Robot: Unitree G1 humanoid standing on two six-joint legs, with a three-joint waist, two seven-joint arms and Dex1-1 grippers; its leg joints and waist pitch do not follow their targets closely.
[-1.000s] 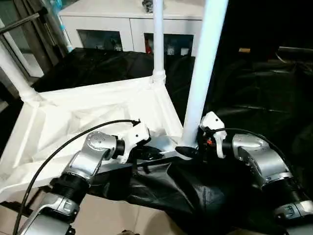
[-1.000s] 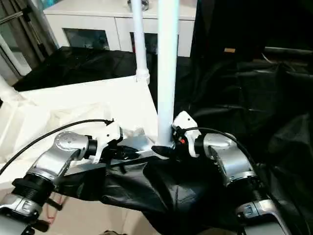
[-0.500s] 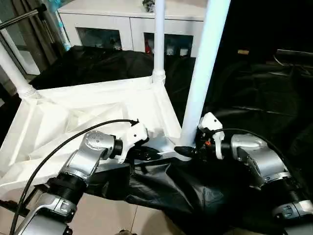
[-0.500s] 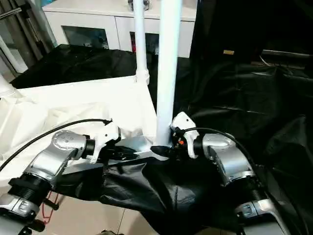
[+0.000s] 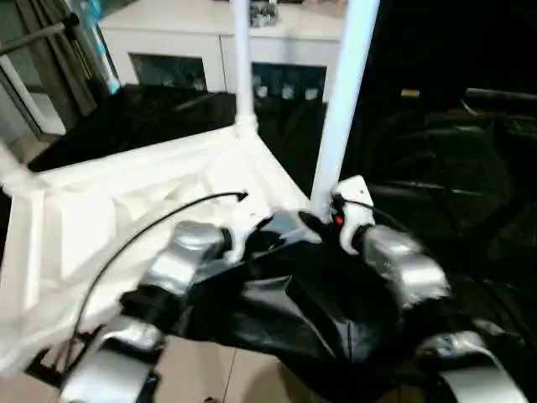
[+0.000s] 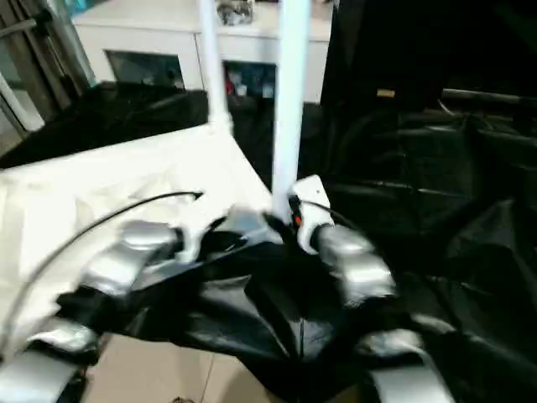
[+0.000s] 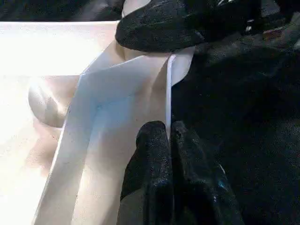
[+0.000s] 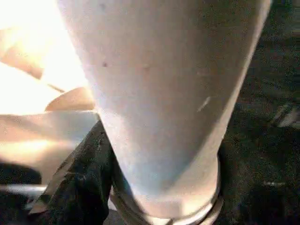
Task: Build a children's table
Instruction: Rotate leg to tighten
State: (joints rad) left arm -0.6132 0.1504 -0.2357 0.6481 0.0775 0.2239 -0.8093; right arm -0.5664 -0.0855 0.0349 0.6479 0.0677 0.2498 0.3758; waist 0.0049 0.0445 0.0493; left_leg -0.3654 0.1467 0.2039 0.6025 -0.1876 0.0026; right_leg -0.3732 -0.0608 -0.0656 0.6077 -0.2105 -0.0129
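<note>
The children's table lies upside down: its white tabletop (image 5: 126, 193) shows its ribbed underside. One white leg (image 5: 242, 67) stands in the far corner socket, another leg (image 5: 13, 172) rises at the left edge. A third leg (image 5: 340, 109) stands upright in the near right corner. My right gripper (image 5: 315, 222) sits at the foot of this leg (image 8: 159, 93), with one black finger (image 8: 84, 183) pressed against its side. My left gripper (image 7: 168, 133) is shut on the tabletop's thin rim (image 7: 168, 93) beside that corner.
Black cloth (image 5: 436, 168) drapes the work table to the right and hangs over its near edge (image 5: 294, 311). A white cabinet (image 5: 185, 34) stands behind. Pale floor (image 5: 218, 369) shows below the table edge.
The tabletop has shifted left in the picture, with its legs. My right gripper has drawn in against the foot of the near leg. My left gripper keeps its pinch on the rim.
</note>
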